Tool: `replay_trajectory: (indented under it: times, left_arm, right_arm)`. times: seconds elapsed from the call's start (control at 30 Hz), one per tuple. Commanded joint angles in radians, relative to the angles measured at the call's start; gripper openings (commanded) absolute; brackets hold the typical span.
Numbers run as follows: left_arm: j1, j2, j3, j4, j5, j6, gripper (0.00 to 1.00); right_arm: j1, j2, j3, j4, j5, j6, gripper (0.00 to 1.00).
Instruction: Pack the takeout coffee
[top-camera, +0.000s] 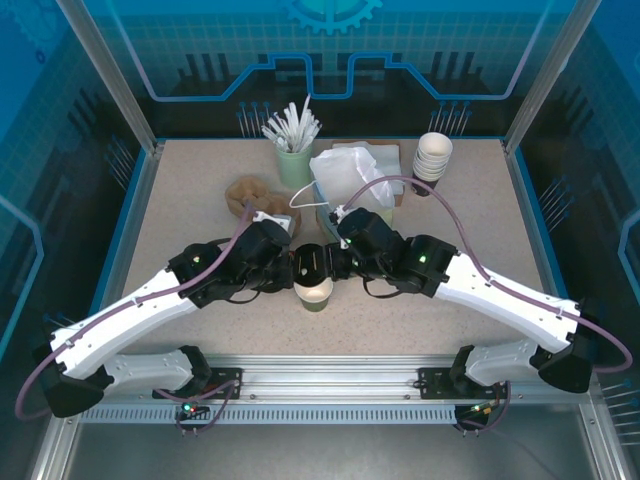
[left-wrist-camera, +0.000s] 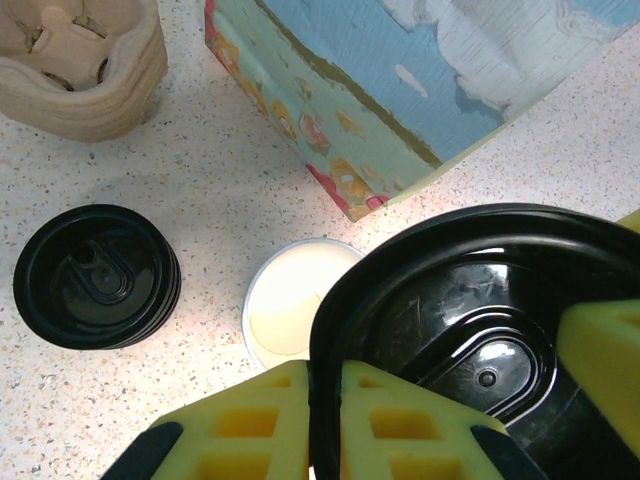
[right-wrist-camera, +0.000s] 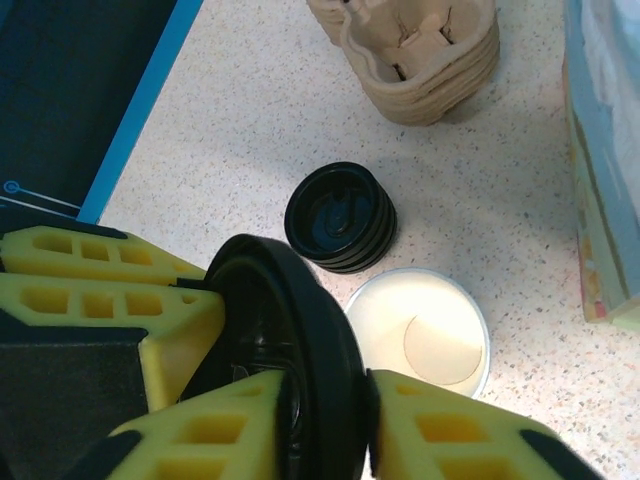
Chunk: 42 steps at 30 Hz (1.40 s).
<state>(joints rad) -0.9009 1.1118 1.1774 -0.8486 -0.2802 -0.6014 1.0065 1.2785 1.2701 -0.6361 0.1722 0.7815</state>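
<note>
Lid (right-wrist-camera: 272, 320) clenched edge-on by left tool (left-wrist-camera: 325, 400), right tool (right-wrist-camera: 330, 420) closing on it, near the open cup (right-wrist-camera: 420, 335) on the counter (right-wrist-camera: 250, 100), likely for capping.

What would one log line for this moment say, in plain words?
left gripper: shut on black lid | right gripper: closing on same lid | cup: lidless, on table | lid stack: beside cup

Bright even light, soft shadows
</note>
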Motion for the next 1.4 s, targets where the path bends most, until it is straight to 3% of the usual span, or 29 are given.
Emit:
replay_trajectory:
  times: [0.0, 0.07, 0.23, 0.53, 0.73, 0.97, 1.23, 1.37]
  left_arm:
    - [-0.01, 0.002, 0.031, 0.03, -0.019, 0.026, 0.13]
    - [-0.013, -0.002, 0.027, 0.045, -0.013, 0.041, 0.16]
    - [-0.021, -0.035, 0.013, 0.109, 0.004, 0.121, 0.33]
    - [-0.101, -0.094, -0.04, 0.312, 0.035, 0.455, 0.64]
    - [-0.148, -0.094, -0.101, 0.483, 0.08, 0.688, 0.68]
    - [-0.182, -0.07, -0.191, 0.685, 0.219, 0.97, 0.67]
    - [-0.23, 0.004, -0.257, 0.819, 0.293, 1.243, 0.69]
    - [-0.251, 0.048, -0.255, 0.849, 0.3, 1.298, 0.69]
  right_arm:
    - [-0.017, -0.033, -0.019, -0.006, -0.01, 0.003, 0.19]
    - [-0.023, -0.042, -0.024, -0.015, -0.011, 0.006, 0.13]
    - [-0.048, -0.084, -0.037, -0.061, -0.02, 0.014, 0.03]
    - [-0.166, -0.208, -0.037, -0.277, -0.119, 0.03, 0.0]
    - [-0.321, -0.278, -0.048, -0.456, -0.262, -0.001, 0.0]
    - [-0.476, -0.307, -0.044, -0.628, -0.408, -0.095, 0.0]
    - [-0.601, -0.309, -0.079, -0.679, -0.545, -0.182, 0.0]
    - [-0.64, -0.287, -0.111, -0.674, -0.611, -0.22, 0.0]
